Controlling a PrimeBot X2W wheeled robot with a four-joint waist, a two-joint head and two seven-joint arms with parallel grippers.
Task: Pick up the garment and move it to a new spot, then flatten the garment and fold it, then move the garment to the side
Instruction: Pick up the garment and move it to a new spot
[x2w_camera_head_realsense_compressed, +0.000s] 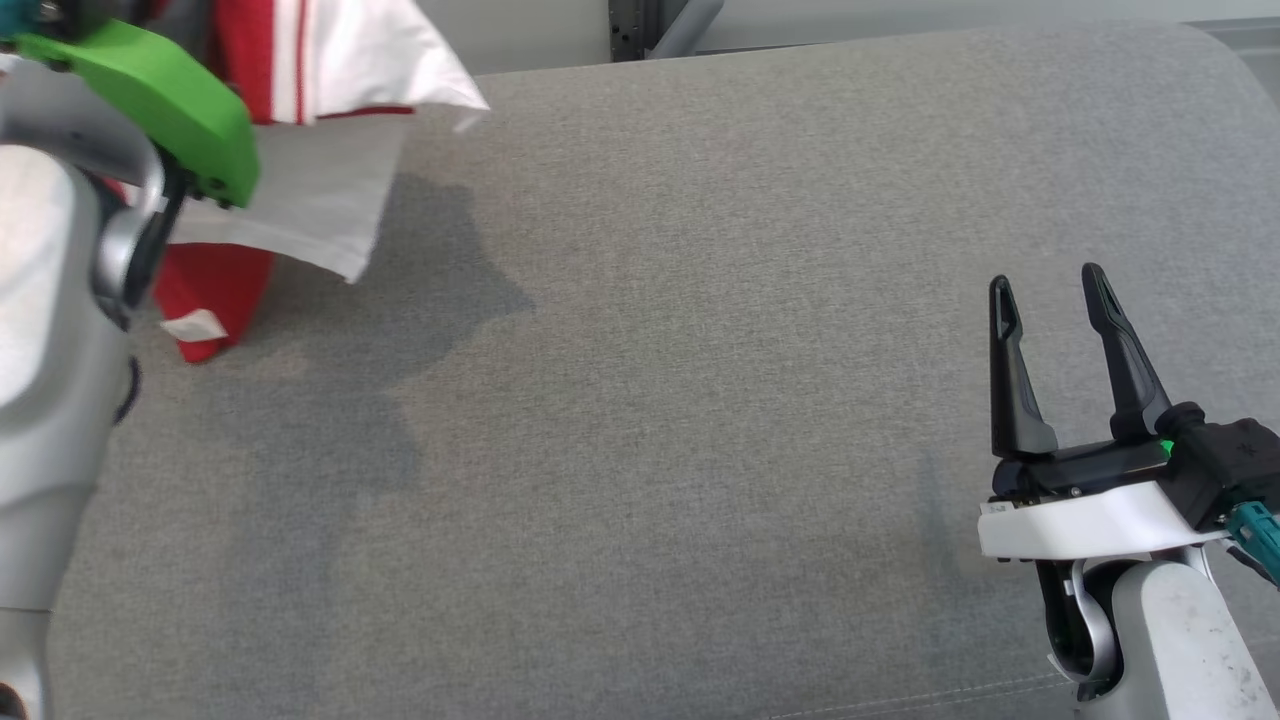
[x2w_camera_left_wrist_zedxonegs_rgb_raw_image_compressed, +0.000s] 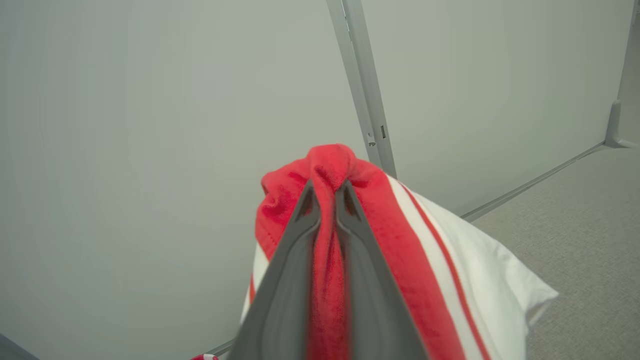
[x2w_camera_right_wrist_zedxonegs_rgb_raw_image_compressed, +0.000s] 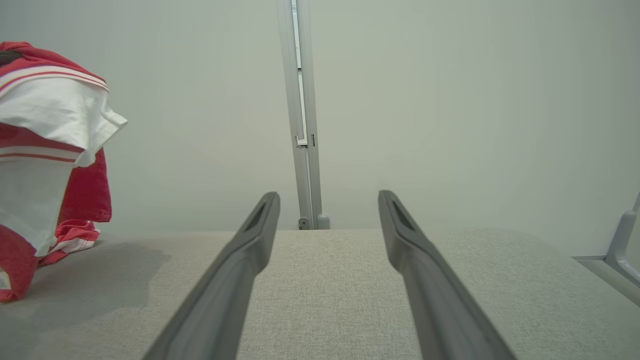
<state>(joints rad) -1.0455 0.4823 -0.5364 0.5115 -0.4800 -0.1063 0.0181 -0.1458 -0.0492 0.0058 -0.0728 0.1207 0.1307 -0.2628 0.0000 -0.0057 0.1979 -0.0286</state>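
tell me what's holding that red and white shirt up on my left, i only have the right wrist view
Observer: The left gripper is shut on the garment, with a bunched red fold pinched between the jaws.
Operator: which part did it grab
Observer: The red band beside the white stripes. The white cloth hangs off to one side of the grip.
Operator: where's my gripper relative to it
Observer: In the head view the right gripper is open at the near right of the grey cushion. The garment is at the far left, with bare cushion between them.

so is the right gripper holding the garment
No, the right gripper stands open and empty, apart from the garment.
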